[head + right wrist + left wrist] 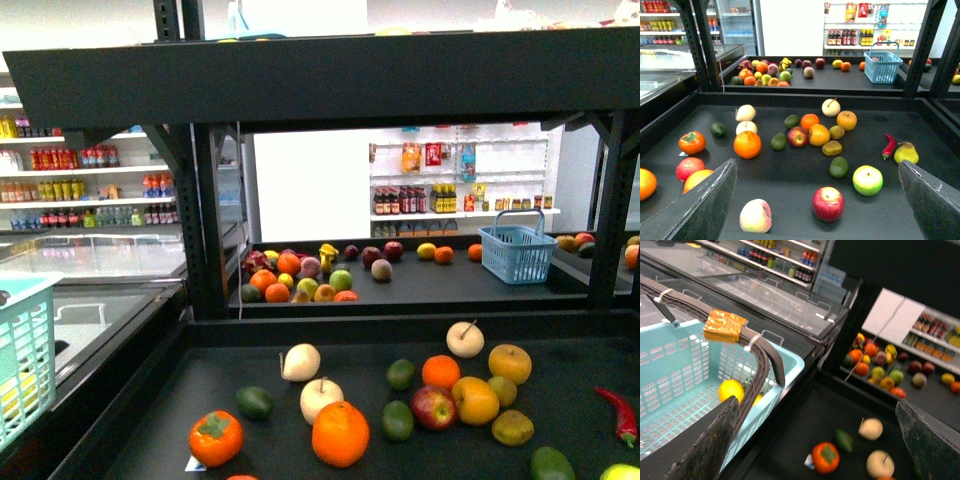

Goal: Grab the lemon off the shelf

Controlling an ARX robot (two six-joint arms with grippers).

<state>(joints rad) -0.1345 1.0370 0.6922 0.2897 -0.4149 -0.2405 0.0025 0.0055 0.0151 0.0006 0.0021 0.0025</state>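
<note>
Both claws spread, empty; lemon (731, 390) sits in teal basket (790, 365) w/ gray handle (765, 360) across.

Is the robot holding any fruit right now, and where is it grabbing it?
No, nothing is held. The left tool is open over the basket's edge, and the right tool is open above the shelf, both empty.

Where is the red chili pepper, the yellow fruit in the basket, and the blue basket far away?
red chili pepper (888, 146), right wrist view, middle of its body.
yellow fruit (731, 390), left wrist view, its rounded side.
blue basket (517, 255), front view, front wall.
</note>
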